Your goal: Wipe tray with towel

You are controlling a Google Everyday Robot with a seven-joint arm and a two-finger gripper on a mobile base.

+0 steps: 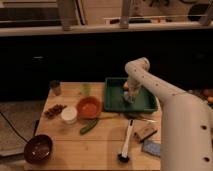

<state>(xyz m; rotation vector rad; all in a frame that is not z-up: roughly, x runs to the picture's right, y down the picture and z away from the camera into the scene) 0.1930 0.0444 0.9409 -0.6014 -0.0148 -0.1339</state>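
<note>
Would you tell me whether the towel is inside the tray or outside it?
Inside: the towel sits within the rim of the tray, on its floor, directly under the claw.

Gripper [130, 94] in tray [114, 100], towel [127, 98] perhaps under it, bowl [89, 106] left of tray
</note>
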